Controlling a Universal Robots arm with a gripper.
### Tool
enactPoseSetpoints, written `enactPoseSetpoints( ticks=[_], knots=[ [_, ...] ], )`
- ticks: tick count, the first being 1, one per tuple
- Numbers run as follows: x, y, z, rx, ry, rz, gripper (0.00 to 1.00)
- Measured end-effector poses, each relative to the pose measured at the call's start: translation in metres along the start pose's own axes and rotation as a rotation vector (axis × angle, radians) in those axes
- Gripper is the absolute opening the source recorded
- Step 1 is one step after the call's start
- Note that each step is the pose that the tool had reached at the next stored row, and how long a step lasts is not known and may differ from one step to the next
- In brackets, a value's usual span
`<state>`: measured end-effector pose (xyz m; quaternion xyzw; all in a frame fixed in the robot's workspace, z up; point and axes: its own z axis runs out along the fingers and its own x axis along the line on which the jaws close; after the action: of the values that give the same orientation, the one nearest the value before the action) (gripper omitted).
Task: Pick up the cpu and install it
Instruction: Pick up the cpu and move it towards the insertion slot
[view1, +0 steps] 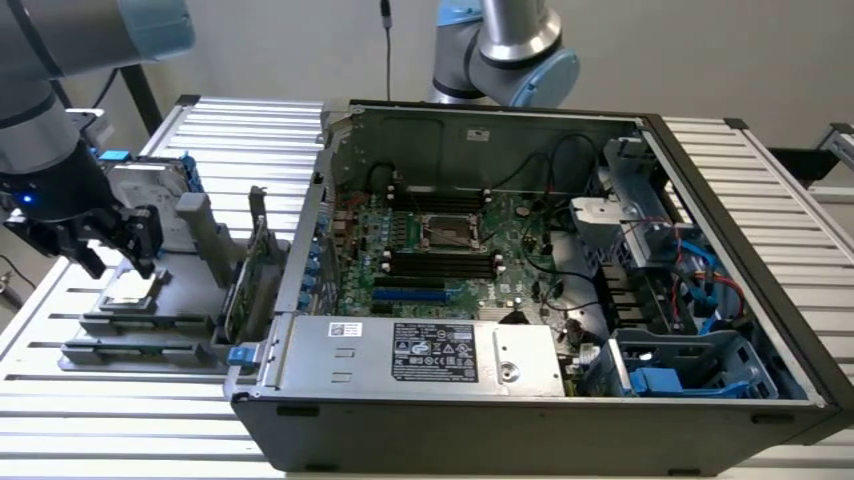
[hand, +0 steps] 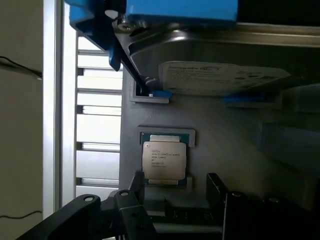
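Hovering directly over the cpu (hand: 164, 160), the gripper (view1: 118, 268) holds nothing, its jaws spread wide to either side of the chip, apparently so they can straddle it. The cpu lies flat in a grey holder's (view1: 147, 325) recess, with the hard drive (hand: 220, 75) just beside it and the motherboard socket (view1: 451, 232) well apart.

No wording can be read with certainty anywhere. The small square silvery-grey cpu (hand: 164, 160) carries several short lines of dark print on its metal top; the characters are too small to make out. The large silver hard drive (hand: 200, 50) bears a white label (hand: 220, 77) with fine print, which is illegible. On the grey metal power supply box (view1: 527, 360) inside the dark computer case (view1: 534, 430) are a black label (view1: 434, 355) with pale markings and a small white sticker (view1: 344, 329); neither is readable.
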<state>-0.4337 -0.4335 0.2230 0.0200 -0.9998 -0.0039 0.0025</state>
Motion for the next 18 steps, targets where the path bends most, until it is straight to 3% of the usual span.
enactPoseSetpoints(
  ticks=[18],
  knots=[
    [0.005, 0.0051, 0.0206, -0.0001, 0.0047, 0.004, 0.62]
  ],
)
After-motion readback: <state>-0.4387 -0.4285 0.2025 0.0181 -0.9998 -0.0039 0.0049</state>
